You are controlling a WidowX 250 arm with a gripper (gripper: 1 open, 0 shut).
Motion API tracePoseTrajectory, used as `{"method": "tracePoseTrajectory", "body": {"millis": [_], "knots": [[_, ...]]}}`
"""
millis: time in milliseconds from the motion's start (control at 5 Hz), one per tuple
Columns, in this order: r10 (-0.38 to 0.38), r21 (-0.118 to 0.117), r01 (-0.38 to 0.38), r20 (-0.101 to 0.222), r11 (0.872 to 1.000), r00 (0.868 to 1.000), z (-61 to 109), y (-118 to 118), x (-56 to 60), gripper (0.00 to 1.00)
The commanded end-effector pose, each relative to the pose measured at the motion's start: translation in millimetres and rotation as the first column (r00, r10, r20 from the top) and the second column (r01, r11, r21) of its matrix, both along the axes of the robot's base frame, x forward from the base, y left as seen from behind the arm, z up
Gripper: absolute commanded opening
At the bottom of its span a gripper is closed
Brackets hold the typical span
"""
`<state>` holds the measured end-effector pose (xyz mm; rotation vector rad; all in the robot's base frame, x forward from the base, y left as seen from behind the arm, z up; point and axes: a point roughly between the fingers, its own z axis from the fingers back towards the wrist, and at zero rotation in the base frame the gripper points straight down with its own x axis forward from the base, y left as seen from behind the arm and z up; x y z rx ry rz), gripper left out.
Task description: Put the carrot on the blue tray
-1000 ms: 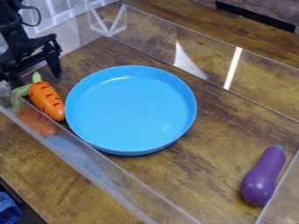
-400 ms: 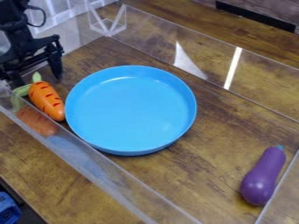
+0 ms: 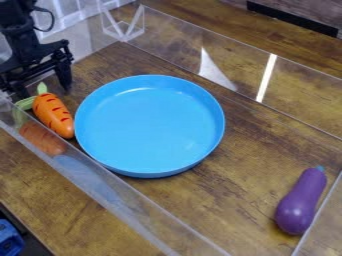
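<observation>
The small orange carrot [image 3: 55, 115] with a light green top lies on the wooden table, just left of the blue tray [image 3: 148, 126] and close to its rim. The tray is a large round bright blue dish with nothing in it. My black gripper [image 3: 38, 80] hangs at the far left, a little behind and above the carrot's leafy end. Its fingers stand apart, open, with nothing between them.
A purple eggplant [image 3: 302, 200] lies at the right front of the table. Clear plastic walls [image 3: 94, 185] box in the work area, one running close along the carrot's front left side. White frame parts [image 3: 100, 15] stand at the back left.
The gripper has shifted slightly to the right. The carrot, tray and eggplant have not moved.
</observation>
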<state>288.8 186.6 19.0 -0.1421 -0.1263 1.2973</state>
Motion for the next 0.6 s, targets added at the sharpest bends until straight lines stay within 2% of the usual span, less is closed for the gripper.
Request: {"method": "tracePoseTrajectory", "body": {"millis": [0, 200, 400], "knots": [[0.01, 0.006, -0.01, 0.001, 1.0, 1.0, 1.8, -9.3, -2.7, 1.0], [0.034, 0.009, -0.034, -0.003, 0.999, 0.999, 1.8, -7.7, -9.1, 1.0], [0.046, 0.013, -0.046, -0.007, 0.999, 0.999, 2.0, -10.9, -4.2, 1.0]]}}
